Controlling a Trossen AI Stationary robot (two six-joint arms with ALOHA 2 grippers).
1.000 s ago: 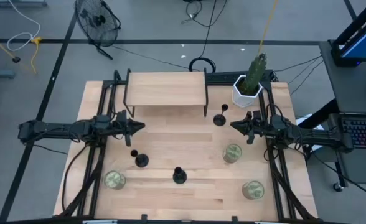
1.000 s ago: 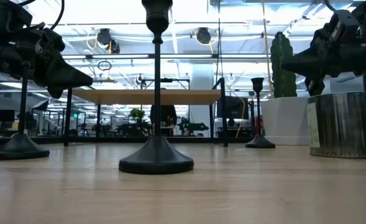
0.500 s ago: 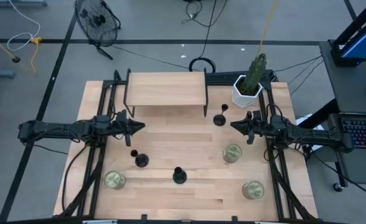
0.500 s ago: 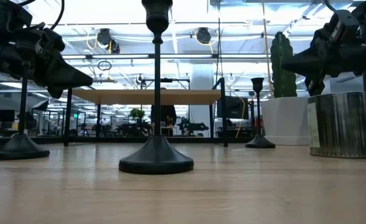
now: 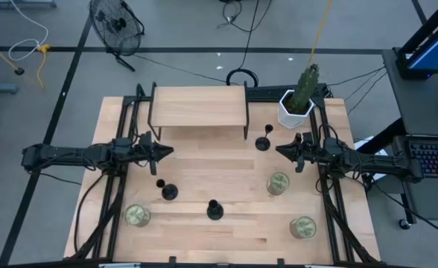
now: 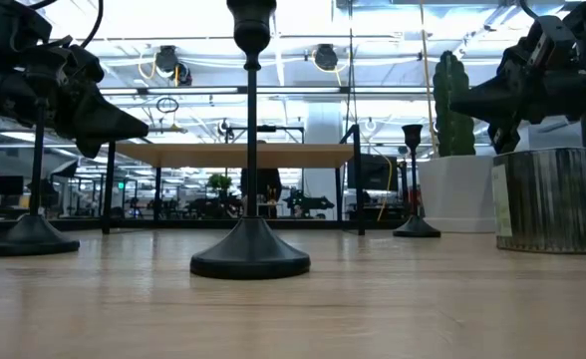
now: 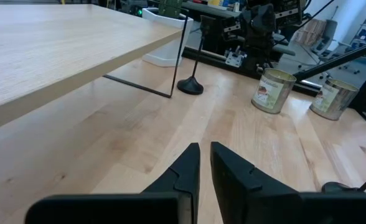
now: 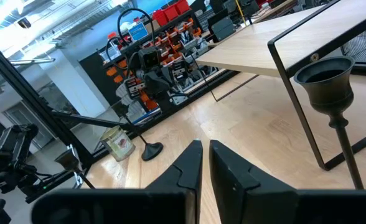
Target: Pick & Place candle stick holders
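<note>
setting: robotics lab in a large open industrial hall. evidence: wooden worktable (image 5: 226, 175) fitted with black metal framing; grey floor with trailing cables (image 5: 25, 48) and a floor fan (image 5: 117, 24); computer keyboard (image 5: 433, 156) on a side desk; bright ceiling lights; further robot rigs beyond; shelving with what look like red storage bins (image 8: 170, 9).
</note>
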